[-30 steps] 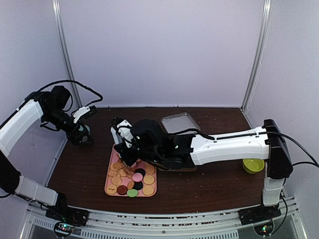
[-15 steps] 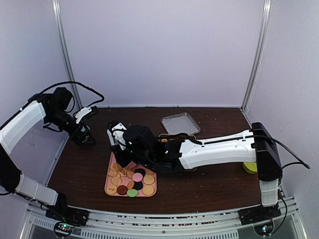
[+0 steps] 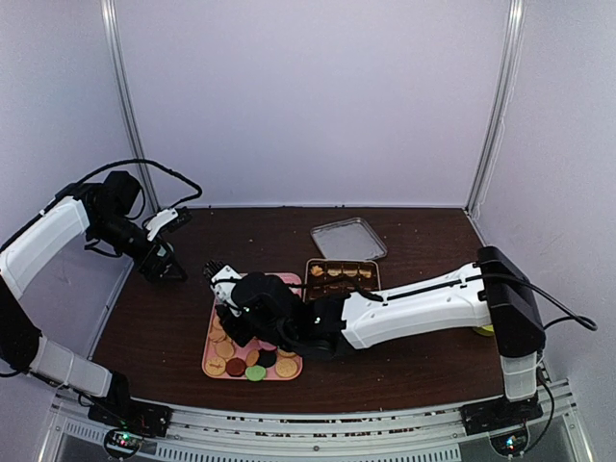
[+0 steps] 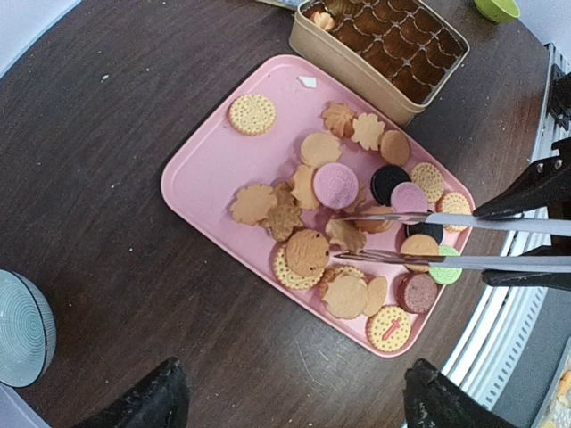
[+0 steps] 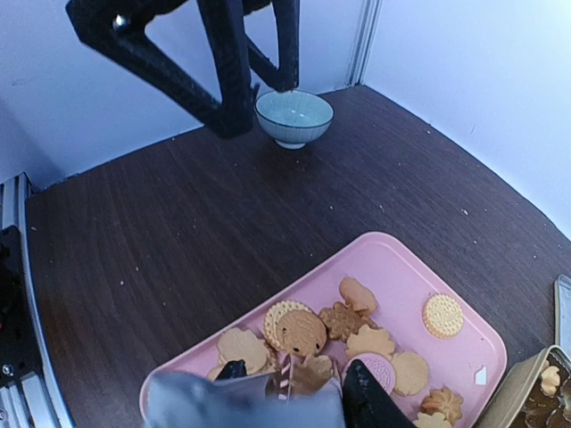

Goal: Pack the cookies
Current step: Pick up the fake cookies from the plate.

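Left wrist view looks down on a pink tray (image 4: 210, 169), a smooth rounded rectangle with a low raised lip, lying aslant on a dark wood-grain table (image 4: 107, 178). Bare tabletop runs wide to the left of the tray and below it. A metal rail closes the right edge of the frame.

A gold tin (image 4: 357, 76) with straight walls sits just beside the tray's upper right edge. It is lined with brown pleated paper cups (image 4: 393, 36). A ribbed pale bowl (image 4: 18, 330) stands well apart at lower left, and a green cup (image 4: 495, 9) shows at the top right corner.

The cookies (image 4: 308, 252) lie loose on the tray, crowded toward its lower right half, some overlapping. Most are tan rounds with dotted faces or scalloped flower shapes. A few are pink, black, dark red and green. One tan round at the lower right carries a red mark too small to read.

The left gripper (image 4: 293, 370) is spread wide at the bottom of the frame, with nothing between its dark fingers.

The right gripper (image 4: 486, 245) enters from the right, its black fingers pinching thin metal tongs (image 4: 419, 218). The tong tips stand apart over the middle of the cookies, and I cannot tell whether they touch one.
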